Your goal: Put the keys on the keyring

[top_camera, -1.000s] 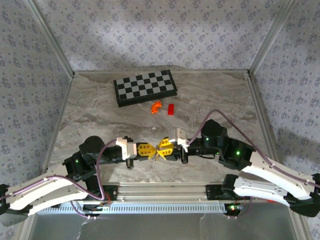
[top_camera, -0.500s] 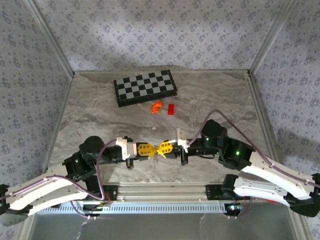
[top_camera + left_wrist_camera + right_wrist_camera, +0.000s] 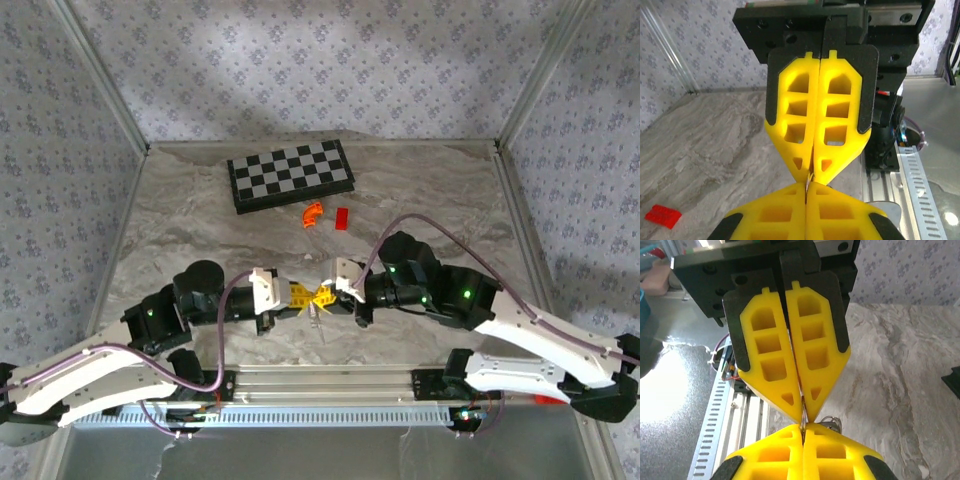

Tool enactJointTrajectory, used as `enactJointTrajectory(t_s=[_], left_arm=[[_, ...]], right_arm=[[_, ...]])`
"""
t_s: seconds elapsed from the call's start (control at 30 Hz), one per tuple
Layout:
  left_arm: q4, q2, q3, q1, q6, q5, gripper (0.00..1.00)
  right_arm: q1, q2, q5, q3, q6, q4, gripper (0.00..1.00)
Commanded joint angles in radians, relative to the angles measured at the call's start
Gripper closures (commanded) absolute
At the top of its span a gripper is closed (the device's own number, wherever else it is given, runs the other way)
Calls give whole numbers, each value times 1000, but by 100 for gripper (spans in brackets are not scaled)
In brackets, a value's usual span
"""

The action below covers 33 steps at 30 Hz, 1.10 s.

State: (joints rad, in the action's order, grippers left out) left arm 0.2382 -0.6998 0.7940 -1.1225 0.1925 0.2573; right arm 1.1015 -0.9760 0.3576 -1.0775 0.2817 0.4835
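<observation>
Where the marbled grey table (image 3: 180,215) meets floral walls (image 3: 300,70), a checkerboard (image 3: 291,174) lies by the far edge. Near the near edge, the left claw (image 3: 303,297) and right claw (image 3: 322,296) are pressed closed tip to tip, with the silvery keyring (image 3: 316,312) dangling there. I cannot tell which claw grips it.

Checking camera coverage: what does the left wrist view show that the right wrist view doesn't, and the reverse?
Left wrist view: a red block lying on the marble table. Right wrist view: a small silvery ring by the meeting fingertips. Both: the left gripper and right gripper shut and facing tip to tip above the table, with the aluminium rail to one side.
</observation>
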Motion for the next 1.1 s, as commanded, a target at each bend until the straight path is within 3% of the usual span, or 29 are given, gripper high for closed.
enactJointTrajectory(t_s=[0.0, 0.3, 0.43, 0.57, 0.87, 0.93, 1.07], left_arm=[[2, 1, 31, -7, 20, -21, 98], [-177, 57, -45, -7, 2, 5, 100], [-325, 84, -94, -6, -11, 55, 100], [-400, 81, -110, -7, -28, 107, 100], [-537, 94, -157, -7, -108, 170, 100], [-530, 95, -158, -7, -108, 168, 100], [-486, 93, -148, -7, -95, 154, 100]], right_arm=[[16, -8, 9, -43, 26, 23, 100], [29, 7, -29, -10, 21, -36, 100], [29, 27, -33, 17, 2, -108, 85], [28, 54, -26, 44, -13, -156, 83], [18, 102, 3, 97, -34, -220, 93], [17, 103, 11, 99, -32, -224, 99], [17, 105, 23, 97, -26, -220, 100]])
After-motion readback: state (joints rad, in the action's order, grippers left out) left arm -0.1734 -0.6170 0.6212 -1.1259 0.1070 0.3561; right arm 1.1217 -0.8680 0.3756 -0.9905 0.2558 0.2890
